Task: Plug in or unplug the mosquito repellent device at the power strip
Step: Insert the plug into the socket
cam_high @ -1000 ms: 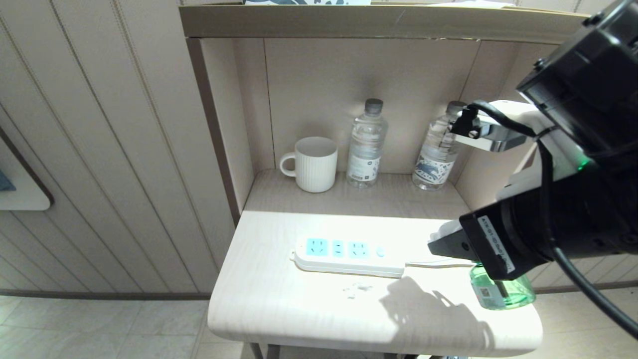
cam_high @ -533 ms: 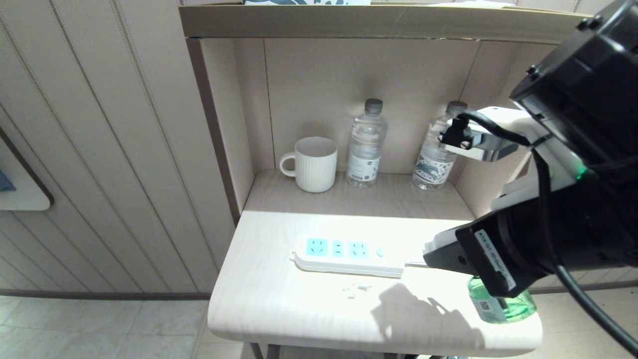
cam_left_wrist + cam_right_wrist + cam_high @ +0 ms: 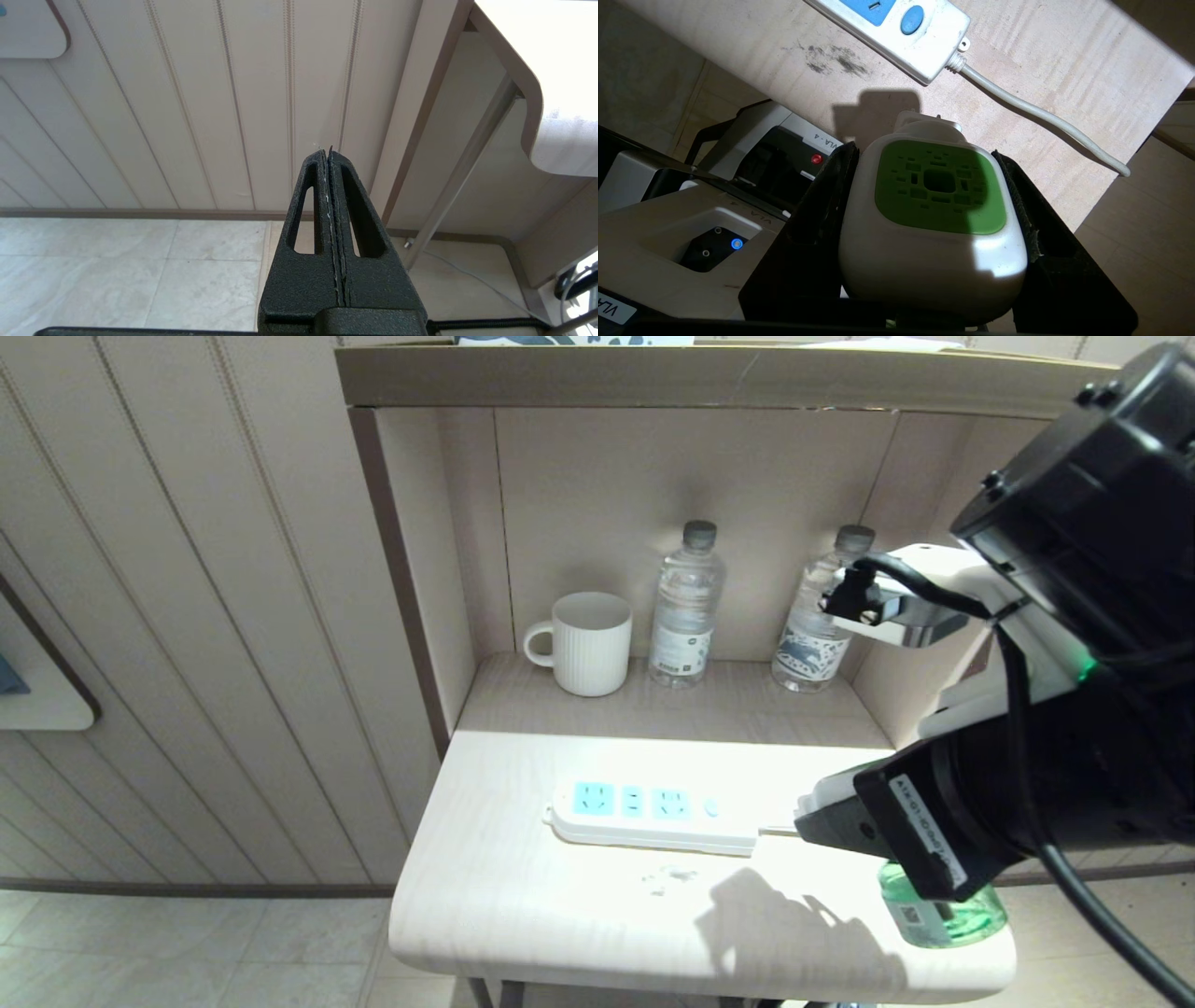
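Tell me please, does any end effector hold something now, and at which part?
The right end effector holds the mosquito repellent device by the two sides of its white body, near the green top. The left end effector is shut and holds nothing.

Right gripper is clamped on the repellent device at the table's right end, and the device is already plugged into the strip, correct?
Not plugged. The head view shows the power strip sockets empty; the right gripper holds the mosquito repellent device apart from it.
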Robot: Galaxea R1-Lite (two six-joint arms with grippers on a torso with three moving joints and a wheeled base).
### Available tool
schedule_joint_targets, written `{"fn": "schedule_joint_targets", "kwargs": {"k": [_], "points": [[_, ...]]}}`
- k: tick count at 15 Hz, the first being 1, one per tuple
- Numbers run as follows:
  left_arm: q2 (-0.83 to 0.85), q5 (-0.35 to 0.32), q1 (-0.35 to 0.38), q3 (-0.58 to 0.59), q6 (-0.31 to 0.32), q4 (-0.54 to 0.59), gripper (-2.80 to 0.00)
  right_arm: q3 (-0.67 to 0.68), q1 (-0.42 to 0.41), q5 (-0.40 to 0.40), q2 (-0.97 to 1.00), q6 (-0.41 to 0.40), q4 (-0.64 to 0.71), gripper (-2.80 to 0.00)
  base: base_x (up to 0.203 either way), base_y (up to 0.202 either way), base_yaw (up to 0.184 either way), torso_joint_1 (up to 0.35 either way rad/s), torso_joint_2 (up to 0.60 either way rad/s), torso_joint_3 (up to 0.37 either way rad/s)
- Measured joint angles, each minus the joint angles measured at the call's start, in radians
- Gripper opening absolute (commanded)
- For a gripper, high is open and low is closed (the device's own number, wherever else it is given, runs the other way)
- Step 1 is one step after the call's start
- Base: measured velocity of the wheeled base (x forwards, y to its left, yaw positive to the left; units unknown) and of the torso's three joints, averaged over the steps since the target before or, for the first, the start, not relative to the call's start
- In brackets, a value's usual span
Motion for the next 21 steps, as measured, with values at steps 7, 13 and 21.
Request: {"fn": "schedule_joint_targets", "kwargs": {"k": [7, 13, 21], "points": [[0.0, 0.0, 0.0, 0.0, 0.0, 0.0, -2.8, 0.007, 0.0, -0.002, 0.004, 0.008, -0.001, -2.8, 0.0, 0.0, 0.0, 0.0, 0.0, 0.0], [0.0, 0.0, 0.0, 0.0, 0.0, 0.0, -2.8, 0.019, 0.002, -0.004, -0.005, 0.009, -0.005, -2.8, 0.0, 0.0, 0.0, 0.13, -0.31, -0.173], [0.0, 0.0, 0.0, 0.0, 0.0, 0.0, -2.8, 0.019, 0.008, -0.006, -0.006, 0.01, -0.003, -2.8, 0.0, 0.0, 0.0, 0.235, -0.52, -0.284]]}}
